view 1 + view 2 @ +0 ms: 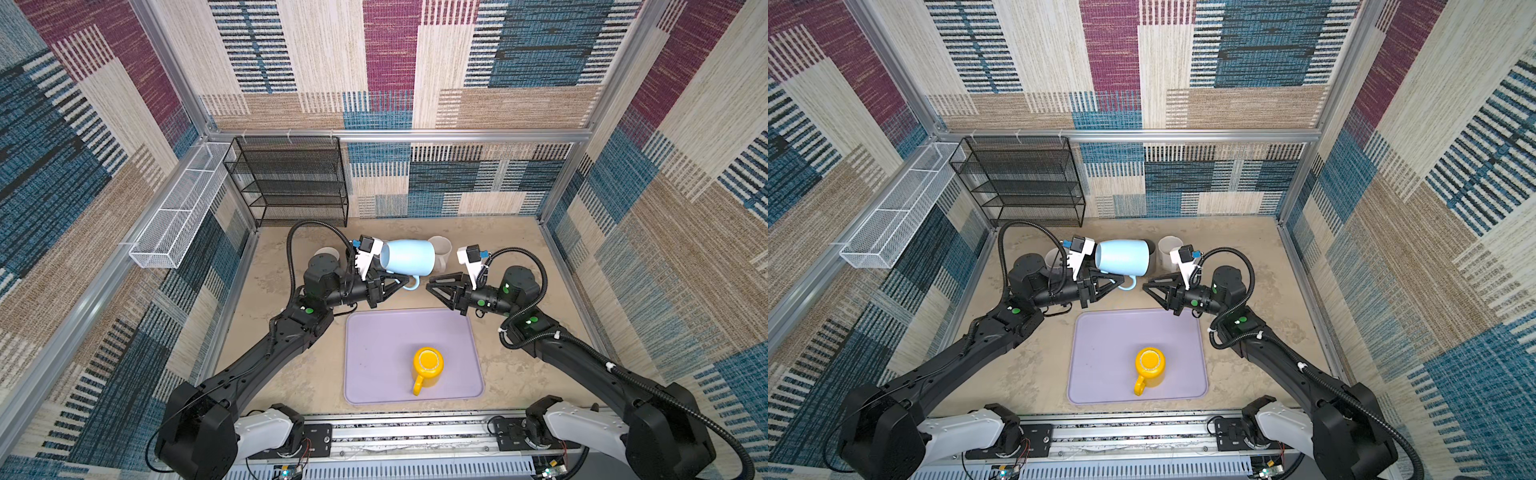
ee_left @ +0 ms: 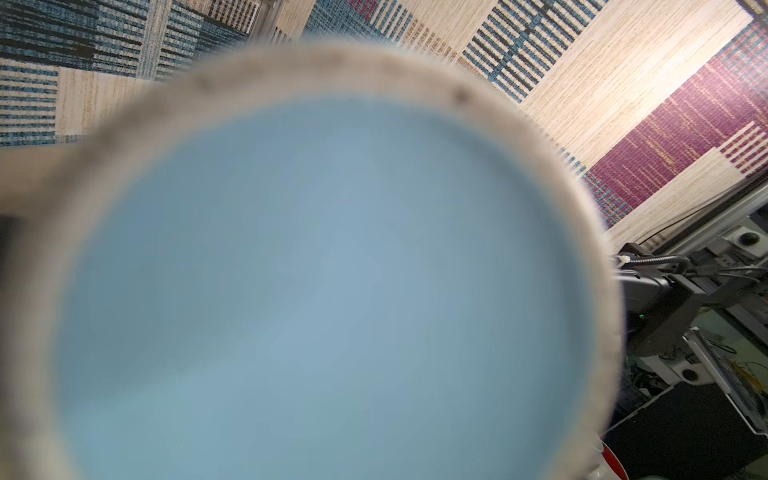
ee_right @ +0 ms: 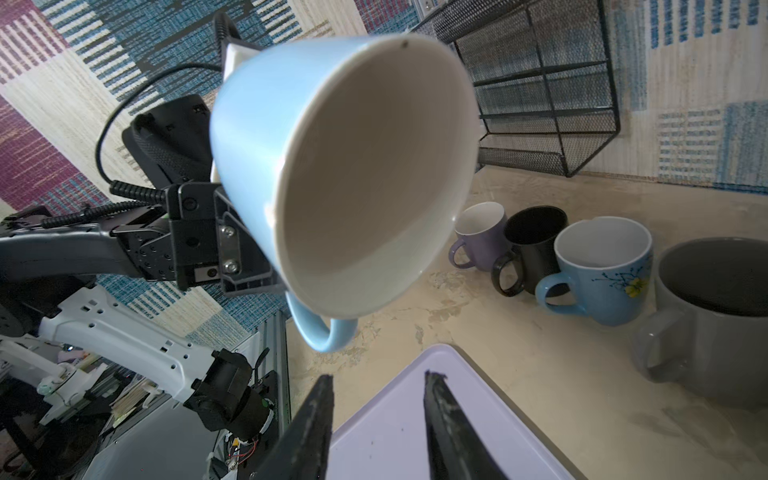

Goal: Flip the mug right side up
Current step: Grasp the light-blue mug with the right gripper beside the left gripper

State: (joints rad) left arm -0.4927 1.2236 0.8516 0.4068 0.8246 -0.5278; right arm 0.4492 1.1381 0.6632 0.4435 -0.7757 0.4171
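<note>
One closed end effector point(image 1: 397, 286) on mug point(image 1: 409, 257)

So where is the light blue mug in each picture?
In a top view: the light blue mug is sideways mid-picture, beyond the purple mat.
In a top view: same place.
Left wrist: its blurry bottom fills the picture.
Right wrist: big and close, mouth facing us.
Landmark: black wire rack, missing only from left wrist.

Glossy, smooth ceramic mug point(image 3: 249, 137) — matt mat point(image 1: 382, 345), wire-mesh metal rack point(image 1: 291, 183).
</note>
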